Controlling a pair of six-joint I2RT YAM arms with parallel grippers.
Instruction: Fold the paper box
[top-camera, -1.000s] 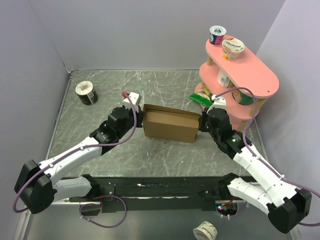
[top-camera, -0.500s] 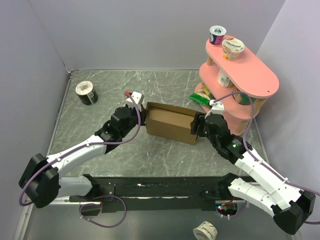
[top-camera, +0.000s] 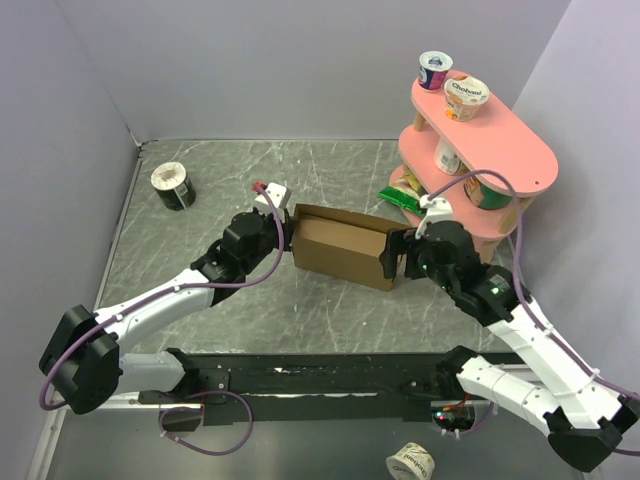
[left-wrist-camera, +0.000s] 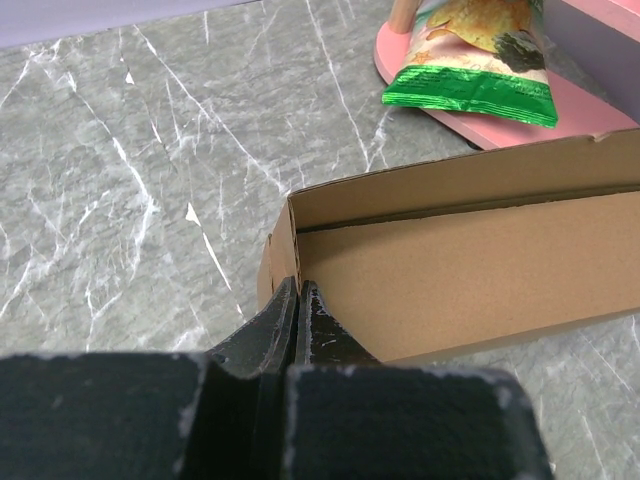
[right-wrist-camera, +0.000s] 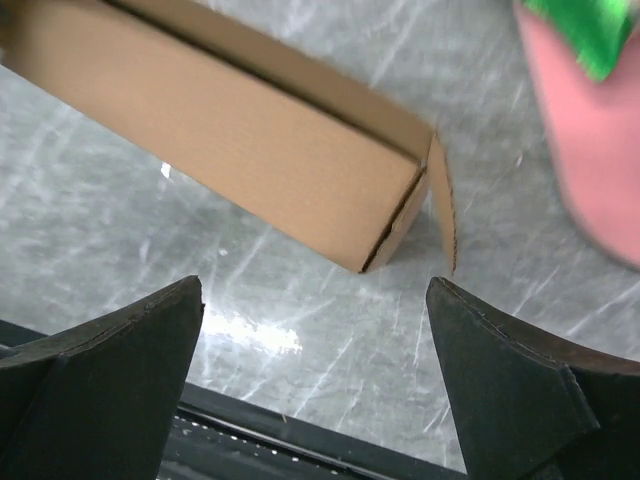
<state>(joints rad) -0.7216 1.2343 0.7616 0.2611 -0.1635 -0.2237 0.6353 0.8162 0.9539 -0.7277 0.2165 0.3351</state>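
right end effector (top-camera: 393, 255) spread wide, drawn back off paper box (top-camera: 340, 250)

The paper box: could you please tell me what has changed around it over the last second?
The right gripper opened wide and let go of the paper box at its right end. The left gripper moved only a little, and the box turned slightly clockwise. It stayed shut on the box's left wall.

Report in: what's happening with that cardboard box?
Left jaws shut at left end of box. Right jaws wide open, clear. Right-end flap loose. Snack bag behind, not blocking.
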